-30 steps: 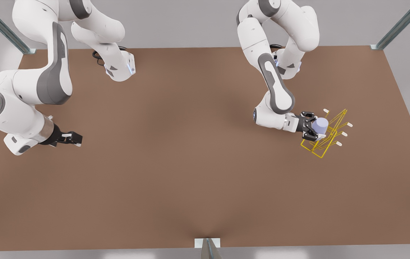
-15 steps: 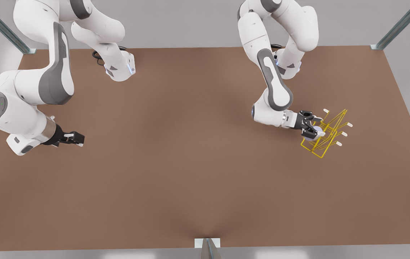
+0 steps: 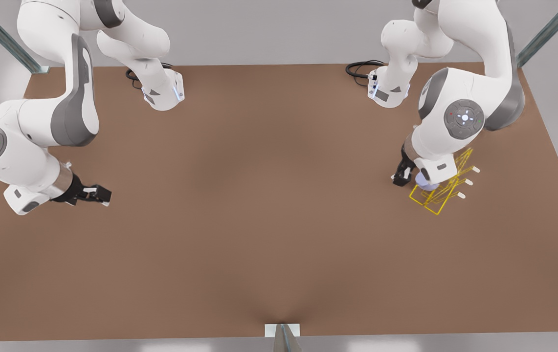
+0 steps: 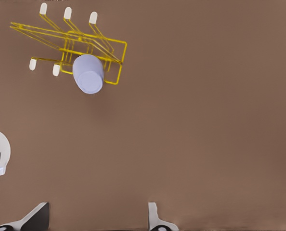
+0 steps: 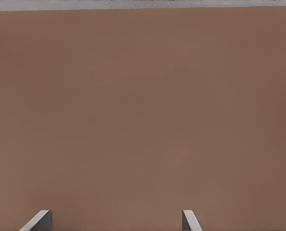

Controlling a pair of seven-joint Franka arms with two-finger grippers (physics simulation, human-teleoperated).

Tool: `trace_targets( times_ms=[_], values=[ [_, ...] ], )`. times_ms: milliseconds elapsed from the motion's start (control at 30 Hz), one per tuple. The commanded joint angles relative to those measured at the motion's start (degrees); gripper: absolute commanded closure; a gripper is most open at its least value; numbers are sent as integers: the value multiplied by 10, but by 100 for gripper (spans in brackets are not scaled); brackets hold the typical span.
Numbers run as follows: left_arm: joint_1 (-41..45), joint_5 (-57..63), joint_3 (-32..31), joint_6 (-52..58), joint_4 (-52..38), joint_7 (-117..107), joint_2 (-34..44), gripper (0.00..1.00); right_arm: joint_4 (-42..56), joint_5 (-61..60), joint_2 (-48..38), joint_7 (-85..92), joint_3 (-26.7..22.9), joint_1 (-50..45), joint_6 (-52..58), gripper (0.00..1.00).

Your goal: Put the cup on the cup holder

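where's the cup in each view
Front view: the cup is at the front view's right, leaning on the cup holder, partly under the left arm's wrist.
Left wrist view: cup on the yellow holder, far from the open left gripper.
Right wrist view: bare table beyond the open, waiting right gripper.
Shared landmark: the holder's white-tipped prongs.

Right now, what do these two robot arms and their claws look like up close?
Both arms are glossy white, rounded segments with dark grey panels and a round grey joint cap with small lights. Black cables coil at their bases. The left gripper and the right gripper are black with pale fingertips.
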State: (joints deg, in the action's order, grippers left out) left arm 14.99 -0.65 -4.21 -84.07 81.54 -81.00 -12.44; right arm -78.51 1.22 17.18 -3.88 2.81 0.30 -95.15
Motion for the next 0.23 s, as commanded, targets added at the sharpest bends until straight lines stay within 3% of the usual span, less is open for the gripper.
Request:
trace_targets(
  times_ms=[0, 67, 200],
  values=[
    [-19, 1, -17, -22, -5, 537, 3, 0, 5, -1, 5, 0, -1, 1, -23, 0],
    [-19, 1, -16, 44, -18, 637, 2, 0, 3, 5, -2, -8, -2, -1, -22, 0],
    [-19, 2, -3, 49, -38, 682, -21, 0, -56, 4, -60, -7, 0, -4, -17, 0]
  ],
)
